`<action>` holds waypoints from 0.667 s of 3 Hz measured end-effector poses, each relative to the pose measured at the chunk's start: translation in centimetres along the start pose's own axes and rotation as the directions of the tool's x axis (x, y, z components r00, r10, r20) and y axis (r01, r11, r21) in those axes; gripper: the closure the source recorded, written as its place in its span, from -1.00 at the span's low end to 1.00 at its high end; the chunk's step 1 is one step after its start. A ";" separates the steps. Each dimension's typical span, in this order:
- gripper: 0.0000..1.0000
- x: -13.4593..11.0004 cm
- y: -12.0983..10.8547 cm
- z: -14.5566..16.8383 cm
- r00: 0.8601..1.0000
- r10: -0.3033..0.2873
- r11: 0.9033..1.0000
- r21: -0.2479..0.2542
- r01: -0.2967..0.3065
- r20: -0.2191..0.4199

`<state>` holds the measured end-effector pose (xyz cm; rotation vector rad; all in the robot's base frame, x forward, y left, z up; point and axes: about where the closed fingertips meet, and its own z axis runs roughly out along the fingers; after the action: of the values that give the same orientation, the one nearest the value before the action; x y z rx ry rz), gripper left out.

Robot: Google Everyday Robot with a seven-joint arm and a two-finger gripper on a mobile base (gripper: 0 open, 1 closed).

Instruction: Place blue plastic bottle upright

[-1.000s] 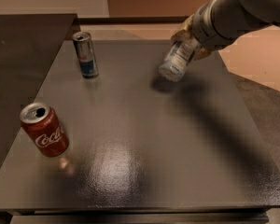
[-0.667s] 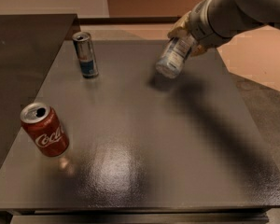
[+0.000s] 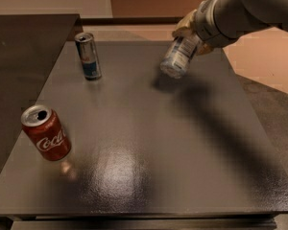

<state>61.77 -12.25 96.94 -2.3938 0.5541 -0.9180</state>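
Found the gripper [image 3: 193, 38] at the far right of the scene, above the far part of the dark tabletop [image 3: 149, 176], at the end of a thick grey arm [image 3: 240, 8] reaching in from the upper right corner. Saw the jaws clamped around the bottle [image 3: 177, 56], gripping its upper part, with tan jaw surfaces showing on either side of it. Noted the bottle tilted rather than upright, base pointing down toward the near left, top hidden inside the jaws. Made out a clear body with a pale bluish-white label wrapped around it. Spotted a dark shadow [image 3: 170, 84] on the tabletop just below the base and spreading toward the near right. Could not tell for certain whether the base touched the surface, though it looked to hang a little above it. Found a slim blue and silver can [image 3: 88, 56] standing upright at the far left, well apart from the bottle. Found a red cola can [image 3: 47, 134] standing at the near left, close to the left edge, its opened top visible. Saw a pale sheen on the tabletop toward the near middle, with a faint reflection just beside the red cola can.
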 end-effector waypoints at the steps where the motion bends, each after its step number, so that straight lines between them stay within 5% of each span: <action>1: 1.00 0.4 -0.6 -0.3 0.994 -0.095 0.994 0.051 0.097 -0.050; 2: 1.00 1.0 -1.1 -0.5 0.967 -0.225 0.966 0.103 0.238 -0.117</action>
<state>62.37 -12.07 98.42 -2.3484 0.2519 -1.1482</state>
